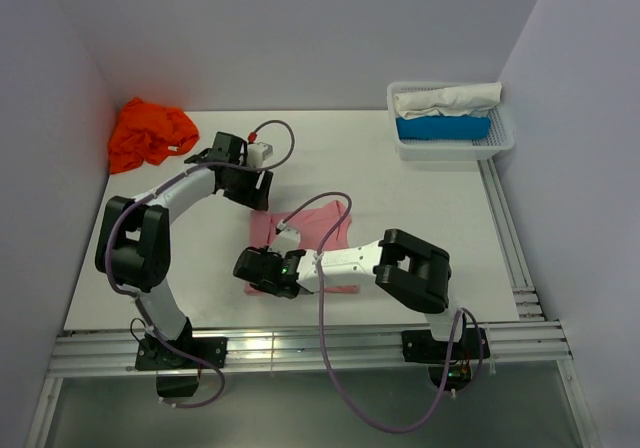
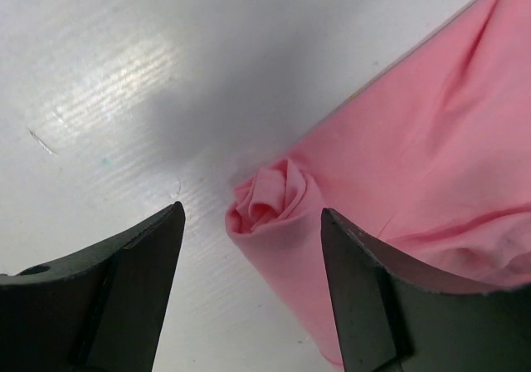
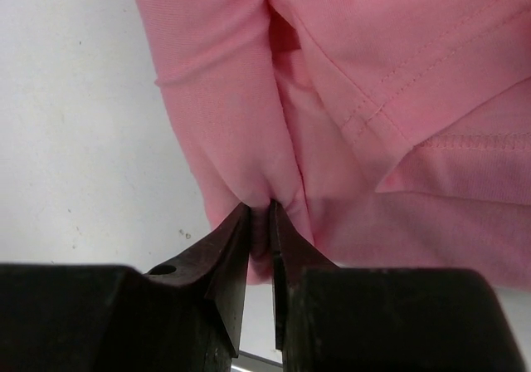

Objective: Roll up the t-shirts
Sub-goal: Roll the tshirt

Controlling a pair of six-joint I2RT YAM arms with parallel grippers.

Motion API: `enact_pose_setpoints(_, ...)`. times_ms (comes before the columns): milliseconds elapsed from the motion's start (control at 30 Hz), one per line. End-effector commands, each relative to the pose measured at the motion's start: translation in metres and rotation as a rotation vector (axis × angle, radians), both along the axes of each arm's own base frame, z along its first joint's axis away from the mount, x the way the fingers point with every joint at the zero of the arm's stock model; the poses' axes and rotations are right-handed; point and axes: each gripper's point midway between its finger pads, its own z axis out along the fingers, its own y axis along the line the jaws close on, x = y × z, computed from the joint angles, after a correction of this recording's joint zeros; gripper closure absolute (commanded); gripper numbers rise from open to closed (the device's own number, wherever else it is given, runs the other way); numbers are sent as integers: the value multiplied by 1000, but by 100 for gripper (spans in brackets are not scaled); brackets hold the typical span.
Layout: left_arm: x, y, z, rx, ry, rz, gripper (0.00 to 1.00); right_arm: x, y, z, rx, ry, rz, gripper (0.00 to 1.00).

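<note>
The right gripper is pinching a fold of the limp pink t-shirt (grip bunched edges) while the left gripper is hovering open over its rolled end.

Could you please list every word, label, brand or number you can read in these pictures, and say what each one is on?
No text can be read anywhere: the pink t-shirt, the orange t-shirt, the white basket and the table show no readable lettering or numbers.

Probably lab: white-walled robot table
</note>
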Motion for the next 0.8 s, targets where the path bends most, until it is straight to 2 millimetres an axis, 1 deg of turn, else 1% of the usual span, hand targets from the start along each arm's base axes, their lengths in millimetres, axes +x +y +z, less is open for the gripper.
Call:
enact_pose_setpoints(0, 5, -12, 20, -58, -13, -38, 27, -27, -28, -34, -101, 102, 29, 78)
enact_pose_setpoints(33, 5, -14, 24, -72, -19, -44, 27, -29, -28, -35, -98, 105, 29, 78)
enact_pose_setpoints(67, 5, -15, 29, -93, -22, -52, 22, -29, -29, -36, -95, 107, 28, 78)
enact_pose_setpoints(133, 5, -14, 40, -122, -37, -62, 18, -30, -30, -38, -94, 112, 29, 78)
enact_pose_setpoints(200, 2, -12, 48, -166, -18, -80, 17, -29, -28, -34, -70, 108, 31, 78)
enact_pose_setpoints(233, 1, -11, 49, -179, -13, -93, 18, -29, -31, -37, -68, 111, 33, 78)
enact_pose_setpoints(267, 0, -8, 52, -192, -7, -95, 18, -30, -31, -38, -59, 118, 39, 78)
enact_pose_setpoints(300, -1, -1, 52, -208, 6, -89, 18, -27, -27, -35, -23, 111, 39, 78)
enact_pose_setpoints(333, -3, 3, 54, -210, -3, -104, 18, -27, -31, -38, -23, 115, 40, 78)
enact_pose_setpoints(367, -6, 7, 51, -209, 3, -105, 18, -28, -30, -38, -10, 120, 50, 78)
enact_pose_setpoints(400, -9, 13, 49, -208, 6, -105, 18, -25, -26, -36, 22, 115, 54, 78)
enact_pose_setpoints(433, -13, 16, 49, -203, 0, -126, 18, -25, -29, -39, 22, 120, 57, 78)
enact_pose_setpoints(467, -21, 18, 41, -198, 20, -130, 18, -26, -28, -40, 31, 128, 68, 78)
enact_pose_setpoints(500, -25, 20, 37, -198, 24, -135, 18, -25, -24, -39, 56, 125, 72, 78)
enact_pose_setpoints(533, -28, 19, 35, -204, 22, -158, 19, -23, -27, -42, 58, 128, 66, 78)
enact_pose_setpoints(567, -36, 19, 26, -209, 44, -165, 19, -23, -22, -39, 88, 126, 76, 78)
enact_pose_setpoints(600, -39, 19, 22, -212, 53, -167, 19, -24, -24, -43, 91, 132, 76, 78)
enact_pose_setpoints(667, -47, 16, 15, -238, 76, -179, 20, -23, -24, -43, 110, 135, 74, 78)
enact_pose_setpoints(733, -48, 14, 9, -249, 91, -168, 21, -26, -29, -48, 111, 149, 78, 78)
enact_pose_setpoints(767, -45, 15, 4, -243, 83, -159, 22, -23, -26, -46, 139, 144, 72, 78)
